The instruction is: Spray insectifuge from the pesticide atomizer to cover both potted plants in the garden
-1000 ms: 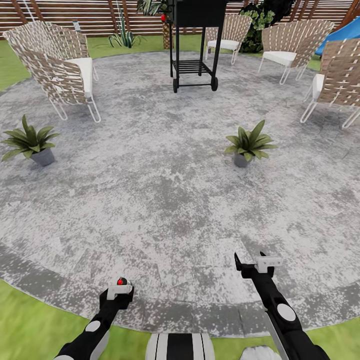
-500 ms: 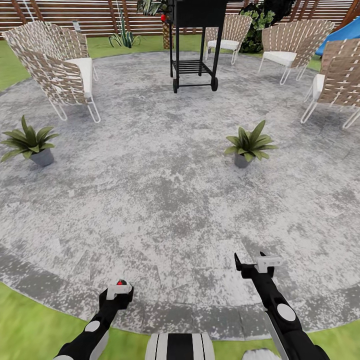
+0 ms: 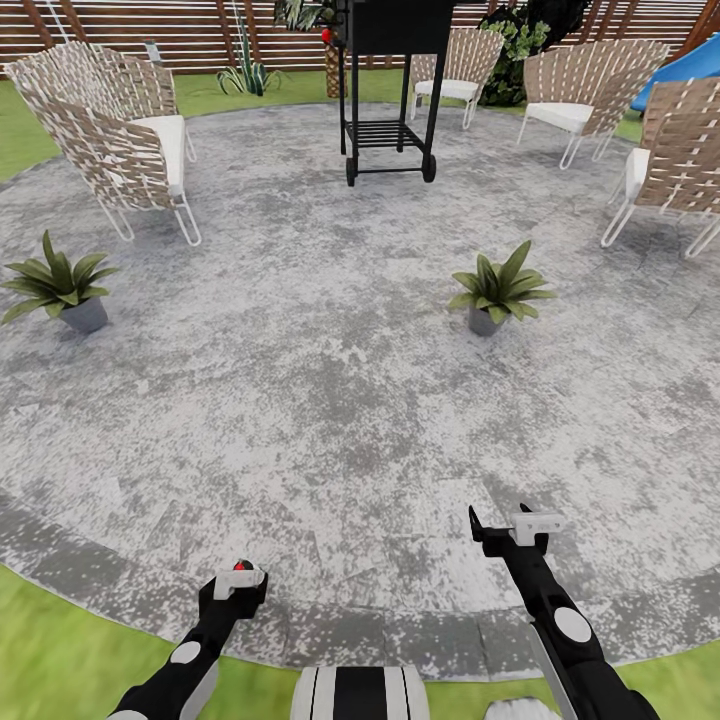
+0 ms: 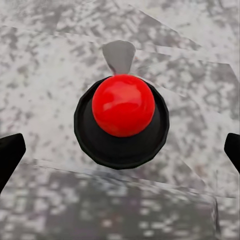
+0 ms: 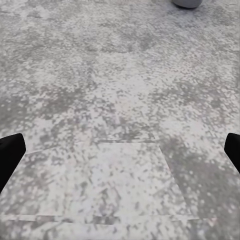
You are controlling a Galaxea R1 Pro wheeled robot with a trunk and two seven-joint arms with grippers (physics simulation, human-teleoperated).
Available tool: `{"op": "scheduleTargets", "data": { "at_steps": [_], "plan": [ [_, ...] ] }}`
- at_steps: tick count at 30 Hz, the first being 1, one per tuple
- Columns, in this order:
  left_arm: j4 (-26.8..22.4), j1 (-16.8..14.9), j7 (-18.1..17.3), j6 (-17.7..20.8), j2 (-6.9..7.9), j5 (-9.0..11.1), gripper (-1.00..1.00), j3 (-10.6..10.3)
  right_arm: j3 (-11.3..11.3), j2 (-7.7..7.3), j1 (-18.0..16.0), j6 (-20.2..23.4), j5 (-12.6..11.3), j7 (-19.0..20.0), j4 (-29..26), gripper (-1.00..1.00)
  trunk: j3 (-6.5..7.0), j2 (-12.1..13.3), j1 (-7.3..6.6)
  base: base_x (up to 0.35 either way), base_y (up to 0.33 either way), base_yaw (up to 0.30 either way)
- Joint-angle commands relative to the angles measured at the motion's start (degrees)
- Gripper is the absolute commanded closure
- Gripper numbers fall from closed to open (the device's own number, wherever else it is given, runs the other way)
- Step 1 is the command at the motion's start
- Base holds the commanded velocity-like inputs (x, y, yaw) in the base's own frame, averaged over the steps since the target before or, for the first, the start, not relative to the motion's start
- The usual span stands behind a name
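Nothing has shifted since a second ago. Left potted plant [image 3: 62, 282] sits on the patio [image 3: 330, 400]; left gripper [image 3: 238, 578] spread wide above a red-knobbed black object [image 4: 122, 120]. Right plant [image 3: 497, 287] unsprayed, right gripper [image 3: 500, 528] also apart. Atomizer visible at the left gripper.

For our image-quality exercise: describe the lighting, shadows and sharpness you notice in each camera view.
Head view: flat, even light, with faint shadows under the potted plants and chairs; straight lines bow towards the edges. Left wrist view: a soft highlight on the red ball, patio texture blocky. Right wrist view: the paving looks soft and blurred, with no glare.
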Motion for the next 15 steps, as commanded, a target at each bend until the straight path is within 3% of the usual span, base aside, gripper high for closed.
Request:
{"op": "scheduleTargets", "data": {
  "at_steps": [1, 15],
  "plan": [
    [0.05, -0.02, -0.09, -0.18, 0.0, 0.06, -1.0, 0.11, 0.0, -0.01, -0.01, -0.16, 0.03, -0.02, 0.02, -1.0, -0.03, -0.01, -0.01, 0.0, 0.0, 0.0],
    [-0.49, -0.02, -0.09, -0.26, -0.09, 0.2, -1.0, 0.03, 0.01, -0.01, -0.01, -0.16, 0.03, -0.02, 0.11, -1.0, -0.03, -0.01, -0.01, 0.0, 0.0, 0.0]
  ]
}}
